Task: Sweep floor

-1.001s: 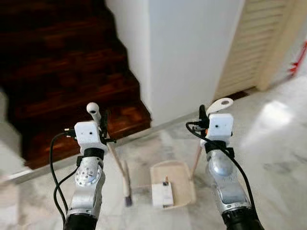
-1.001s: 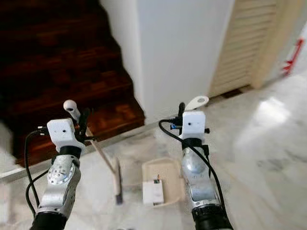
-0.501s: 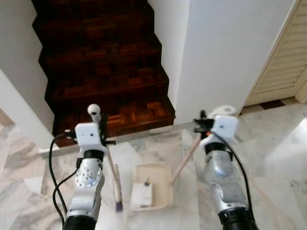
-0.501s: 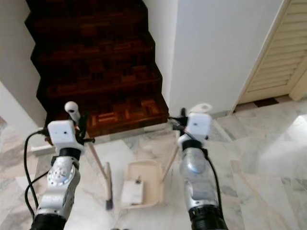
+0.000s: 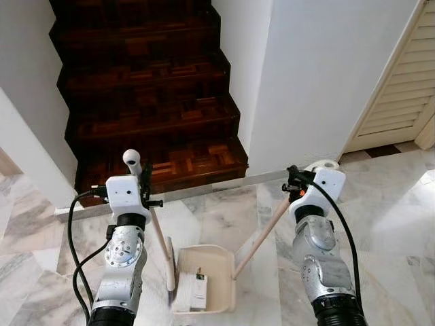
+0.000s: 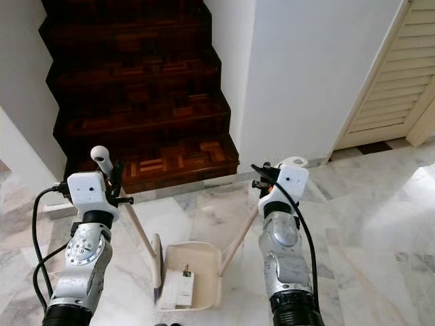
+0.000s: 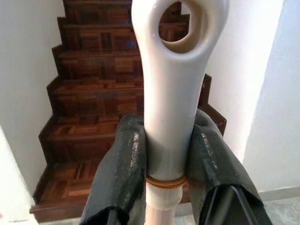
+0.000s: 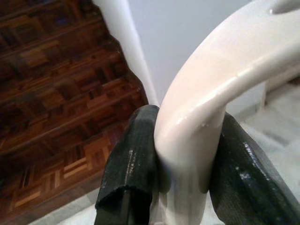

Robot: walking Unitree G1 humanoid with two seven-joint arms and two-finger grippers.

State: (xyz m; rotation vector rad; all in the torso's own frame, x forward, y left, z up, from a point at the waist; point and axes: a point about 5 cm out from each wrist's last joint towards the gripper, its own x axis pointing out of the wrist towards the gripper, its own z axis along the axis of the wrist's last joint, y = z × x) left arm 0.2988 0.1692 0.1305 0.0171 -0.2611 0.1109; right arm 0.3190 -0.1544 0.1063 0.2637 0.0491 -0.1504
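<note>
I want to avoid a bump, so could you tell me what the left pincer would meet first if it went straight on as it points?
Probably the wooden staircase: the left pincer, shut on the broom handle, faces its lower steps. Depth is unclear.

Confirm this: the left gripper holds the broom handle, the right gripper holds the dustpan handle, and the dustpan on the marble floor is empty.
Not quite. The left gripper is shut on the broom handle and the right gripper on the dustpan handle, but the dustpan on the marble floor is not empty: the left eye view shows a small white box lying in it.
</note>
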